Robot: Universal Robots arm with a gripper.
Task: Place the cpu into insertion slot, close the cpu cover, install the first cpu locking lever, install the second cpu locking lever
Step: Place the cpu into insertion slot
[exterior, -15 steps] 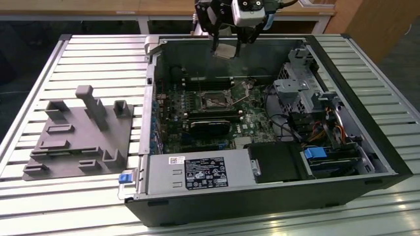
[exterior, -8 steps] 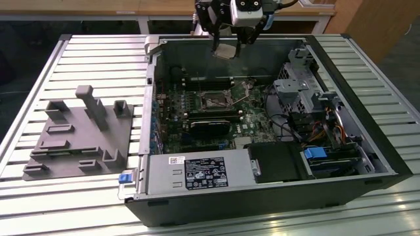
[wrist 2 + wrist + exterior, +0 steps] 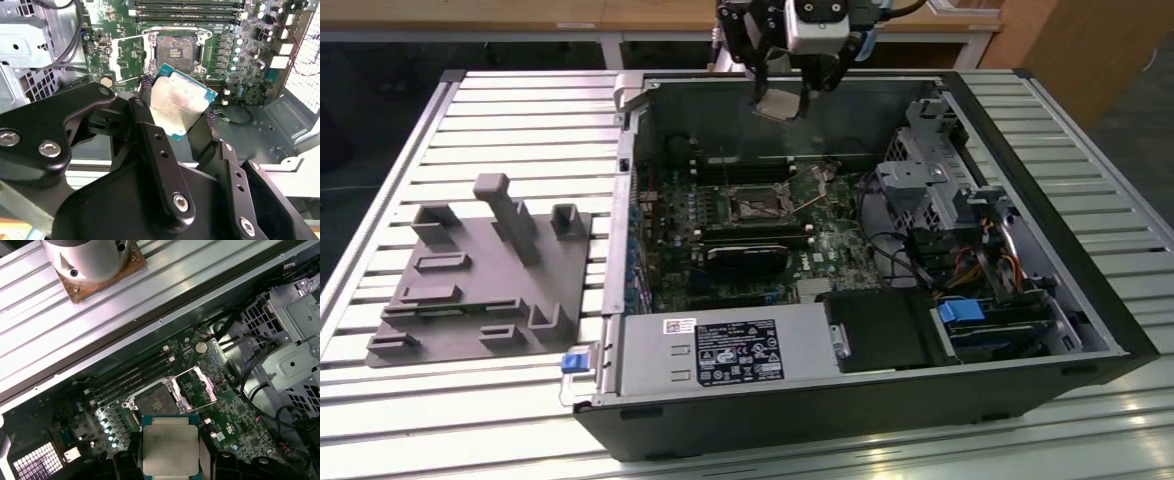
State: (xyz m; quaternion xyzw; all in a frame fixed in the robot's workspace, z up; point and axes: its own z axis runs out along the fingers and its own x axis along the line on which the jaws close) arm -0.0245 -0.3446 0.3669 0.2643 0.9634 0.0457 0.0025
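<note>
Gripper point(image 3: 783, 100): closed on the cpu's edges, hanging above the open computer case point(image 3: 854, 420) on the bench point(image 3: 520, 110)
Cpu point(image 3: 170, 450): clamped between the fingers, metal top showing in both wrist views, well above the board
Insertion slot point(image 3: 155, 402): bare, with the cpu cover point(image 3: 206, 385) standing open beside it
Stage: carrying, I judge; the chip is not yet seated
Risk: the chip looks turned against the slot, so a corner could catch the rim and bend contacts
Risk: the thin edge hold could slip
</note>
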